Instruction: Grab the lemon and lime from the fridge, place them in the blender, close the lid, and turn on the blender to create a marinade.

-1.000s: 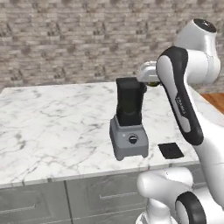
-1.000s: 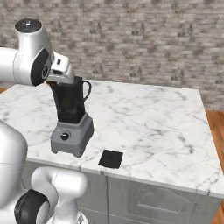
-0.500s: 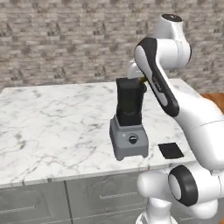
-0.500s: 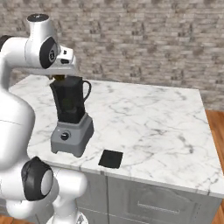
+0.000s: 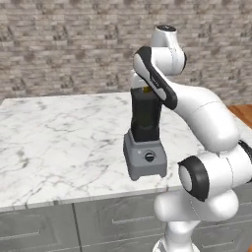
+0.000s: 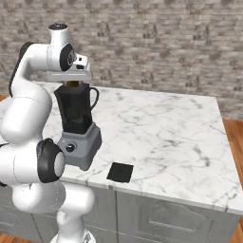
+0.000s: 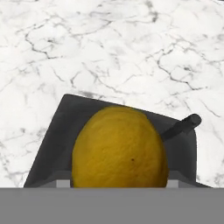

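Observation:
A yellow-orange lemon [image 7: 120,146] sits in my gripper [image 5: 146,90], which is shut on it right above the open top of the blender [image 5: 145,118]. From the right the gripper [image 6: 72,84] hangs just over the black jar of the blender [image 6: 73,111], a sliver of the lemon [image 6: 72,84] showing under the hand. Looking down, the lemon covers much of the jar mouth of the blender [image 7: 57,131]. The thin black lid [image 6: 120,172] lies flat on the counter to the right of the grey base. The lime and the fridge are out of view.
The blender stands near the front edge of a white marble counter [image 6: 161,128] with grey drawers below. A brick wall [image 5: 74,44] runs behind. My own elbow [image 5: 202,118] arches over the counter right of the blender.
The hand carried the lemon from beside the jar's rim to directly over its mouth. The upper arm and elbow swung round widely. Blender and lid stayed put.

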You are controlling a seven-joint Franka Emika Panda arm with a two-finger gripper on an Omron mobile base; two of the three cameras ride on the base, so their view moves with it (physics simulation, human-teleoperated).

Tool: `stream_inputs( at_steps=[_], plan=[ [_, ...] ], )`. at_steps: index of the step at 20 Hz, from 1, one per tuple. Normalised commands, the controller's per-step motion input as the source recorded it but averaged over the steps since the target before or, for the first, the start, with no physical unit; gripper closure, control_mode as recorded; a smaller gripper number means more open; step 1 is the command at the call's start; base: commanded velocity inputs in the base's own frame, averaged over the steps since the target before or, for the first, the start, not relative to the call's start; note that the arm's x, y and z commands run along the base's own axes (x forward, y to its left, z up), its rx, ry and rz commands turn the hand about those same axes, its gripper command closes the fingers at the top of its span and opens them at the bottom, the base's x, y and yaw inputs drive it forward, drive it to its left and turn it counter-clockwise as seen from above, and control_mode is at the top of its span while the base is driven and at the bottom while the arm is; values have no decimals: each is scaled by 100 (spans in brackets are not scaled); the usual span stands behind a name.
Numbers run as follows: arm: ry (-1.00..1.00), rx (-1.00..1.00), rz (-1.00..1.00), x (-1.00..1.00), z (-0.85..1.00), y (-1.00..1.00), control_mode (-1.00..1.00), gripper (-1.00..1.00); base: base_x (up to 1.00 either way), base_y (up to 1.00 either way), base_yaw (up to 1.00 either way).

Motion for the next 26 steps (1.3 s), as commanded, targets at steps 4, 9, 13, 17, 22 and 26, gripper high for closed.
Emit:
stream_inputs(
  at_steps=[4, 9, 13, 17, 22, 26],
  plan=[
    [21, 0, 0, 53, -33, 14, -100, 100, 0, 0, 0],
    [18, -1, 0, 0, -38, 0, -100, 100, 0, 0, 0],
    [0, -2, 1, -30, -8, 0, -100, 100, 0, 0, 0],
    [0, -1, 1, -41, -14, 1, -100, 100, 0, 0, 0],
    [0, -3, 0, -14, -34, 0, -100, 100, 0, 0, 0],
    [0, -5, 0, 18, -31, 0, -100, 100, 0, 0, 0]
  ],
)
